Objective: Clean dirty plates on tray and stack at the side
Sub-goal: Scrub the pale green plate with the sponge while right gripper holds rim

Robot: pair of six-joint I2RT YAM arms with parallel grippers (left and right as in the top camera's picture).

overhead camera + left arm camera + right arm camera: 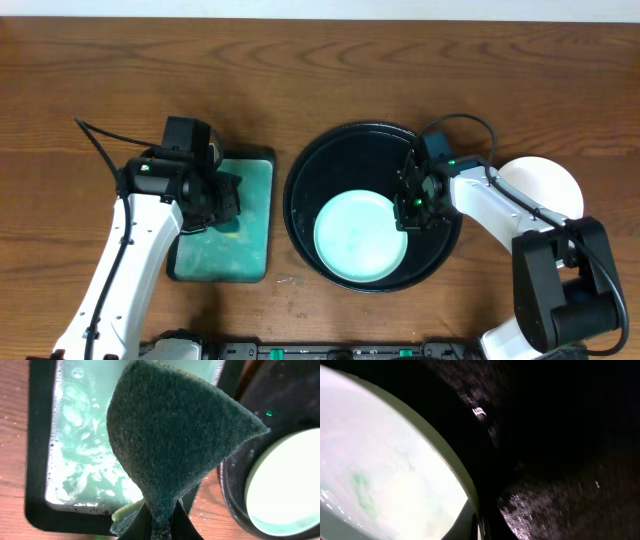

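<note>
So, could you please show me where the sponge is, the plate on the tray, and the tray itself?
sponge (170, 445): left wrist view, middle of its dark scrubbing face.
plate (358, 238): overhead view, centre of its pale-mint surface.
tray (345, 160): overhead view, bare black floor beyond the plate.

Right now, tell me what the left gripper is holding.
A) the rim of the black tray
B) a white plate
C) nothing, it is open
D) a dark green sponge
D: in the left wrist view the left gripper is shut on a dark green sponge, which hangs over the foamy pad.
</note>
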